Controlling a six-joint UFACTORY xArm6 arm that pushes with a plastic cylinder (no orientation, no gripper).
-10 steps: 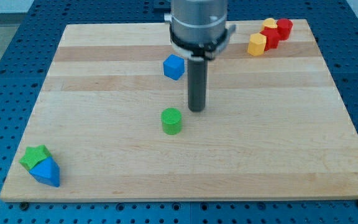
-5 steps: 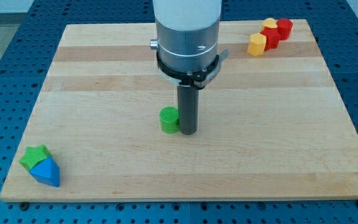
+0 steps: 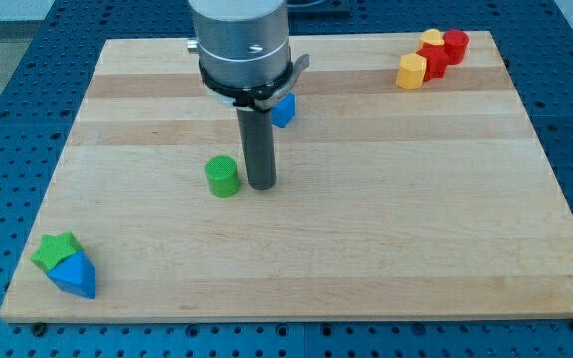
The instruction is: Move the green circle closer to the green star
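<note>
Pale wooden board (image 3: pixel 386 229) lies on a blue pegged bench and fills most of the view. Green circle (image 3: pixel 223 176), a short cylinder, stands left of the board's middle. My tip (image 3: pixel 260 186) rests on the wood just to the view's right of it; whether the two touch cannot be told. The arm carries no pincer, only this dark rod, so nothing is grasped or clamped. Green star (image 3: pixel 56 251) sits well apart, near the bottom left corner, touching a blue wedge-shaped block (image 3: pixel 74 274) just below it. A blue cube (image 3: pixel 283 109) shows partly behind the rod housing, and red blocks (image 3: pixel 444 50) and yellow blocks (image 3: pixel 413 68) cluster at the top right. The star lies down and to the left, while my tip is level with the circle, so a straight leftward push would likely miss high; a round block may also roll off the rod sideways, and an overlong push could knock the star or wedge toward the edge.
</note>
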